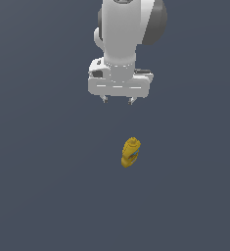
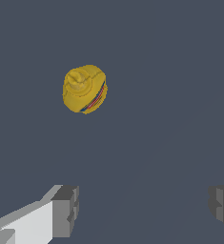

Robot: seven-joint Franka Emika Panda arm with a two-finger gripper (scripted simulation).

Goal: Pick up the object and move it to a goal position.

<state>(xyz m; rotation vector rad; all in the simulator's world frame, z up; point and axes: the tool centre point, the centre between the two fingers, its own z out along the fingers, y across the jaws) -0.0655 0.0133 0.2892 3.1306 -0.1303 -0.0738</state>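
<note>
End effector (image 1: 118, 101) spread open, clear of the yellow bottle (image 1: 130, 152).

Exterior view: the bottle stands on the dark counter (image 1: 38, 196), well apart from the fingertips; no counter edge shows. Wrist view: the bottle (image 2: 84, 88) shows cap-first, beyond the parted fingers (image 2: 66, 209).

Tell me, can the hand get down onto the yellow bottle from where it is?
Probably yes. The hand is open and empty, and nothing lies between it and the bottle, which stands alone on bare floor.
</note>
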